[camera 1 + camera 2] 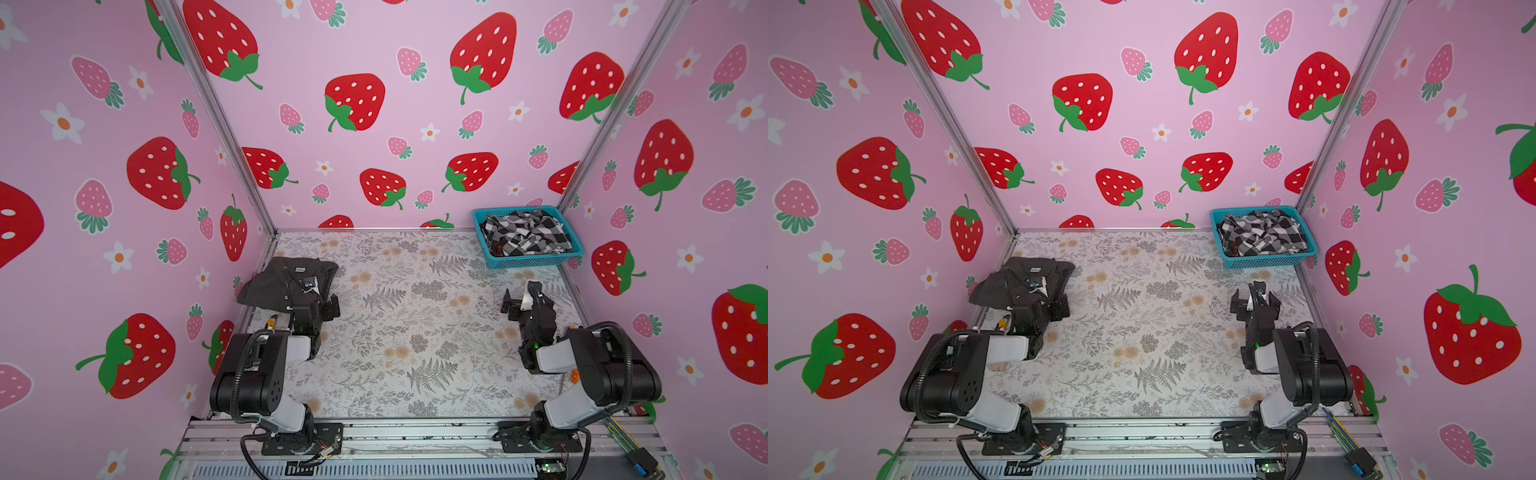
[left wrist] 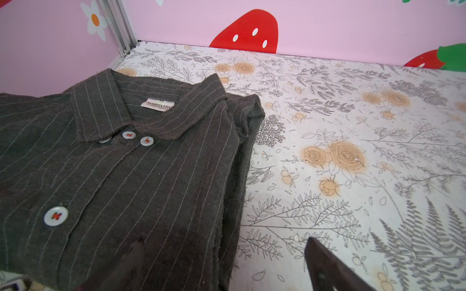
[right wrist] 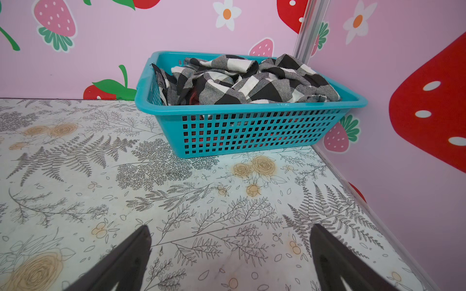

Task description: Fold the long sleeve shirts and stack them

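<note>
— Floral table, strawberry walls. On the left we have the grey shirt, folded, at ten o'clock of the left gripper. Its jaws are spread wide and empty, one over the cloth's edge.

— So the checked shirt is next?

— We judge so. It lies crumpled in the basket, with no long axis we can read, at twelve o'clock of the right gripper. That one is also spread and empty, and the nearer arm.

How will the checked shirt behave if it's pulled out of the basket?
Probably floppy: the checked shirt lies crumpled in loose folds, so it should drape. Likely light, being only cloth. It may drag the basket, since it fills it to the rim.
</note>
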Action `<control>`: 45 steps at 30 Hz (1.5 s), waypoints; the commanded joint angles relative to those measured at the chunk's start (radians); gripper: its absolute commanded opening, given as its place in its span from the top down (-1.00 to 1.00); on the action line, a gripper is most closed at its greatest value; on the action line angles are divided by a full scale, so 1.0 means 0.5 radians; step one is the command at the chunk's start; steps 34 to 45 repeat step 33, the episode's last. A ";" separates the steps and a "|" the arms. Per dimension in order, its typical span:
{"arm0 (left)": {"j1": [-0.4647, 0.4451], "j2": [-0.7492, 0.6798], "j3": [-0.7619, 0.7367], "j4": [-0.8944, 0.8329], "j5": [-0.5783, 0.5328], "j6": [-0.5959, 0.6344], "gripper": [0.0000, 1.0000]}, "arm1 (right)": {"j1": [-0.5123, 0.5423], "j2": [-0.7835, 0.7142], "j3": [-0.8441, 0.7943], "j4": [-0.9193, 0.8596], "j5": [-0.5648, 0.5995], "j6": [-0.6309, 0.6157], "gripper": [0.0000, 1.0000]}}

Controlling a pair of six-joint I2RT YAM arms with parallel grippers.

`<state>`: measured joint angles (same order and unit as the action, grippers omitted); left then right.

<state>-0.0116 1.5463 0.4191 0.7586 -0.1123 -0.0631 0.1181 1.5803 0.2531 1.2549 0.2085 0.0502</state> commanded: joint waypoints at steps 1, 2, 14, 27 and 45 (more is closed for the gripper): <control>0.008 0.005 0.064 0.023 -0.012 0.039 -0.99 | -0.006 -0.016 0.003 0.038 -0.009 -0.035 -0.99; 0.009 0.004 0.064 0.025 -0.012 0.041 -0.99 | -0.005 -0.016 0.003 0.037 -0.012 -0.034 -0.99; 0.008 0.003 0.064 0.023 -0.012 0.043 -0.99 | -0.004 -0.014 0.003 0.037 -0.010 -0.036 -0.99; 0.009 0.018 0.089 -0.007 -0.001 0.042 -0.99 | -0.003 -0.015 0.003 0.037 -0.009 -0.034 -0.99; 0.023 0.002 0.059 0.028 0.052 0.040 -0.99 | -0.006 -0.013 0.003 0.037 -0.009 -0.033 -0.99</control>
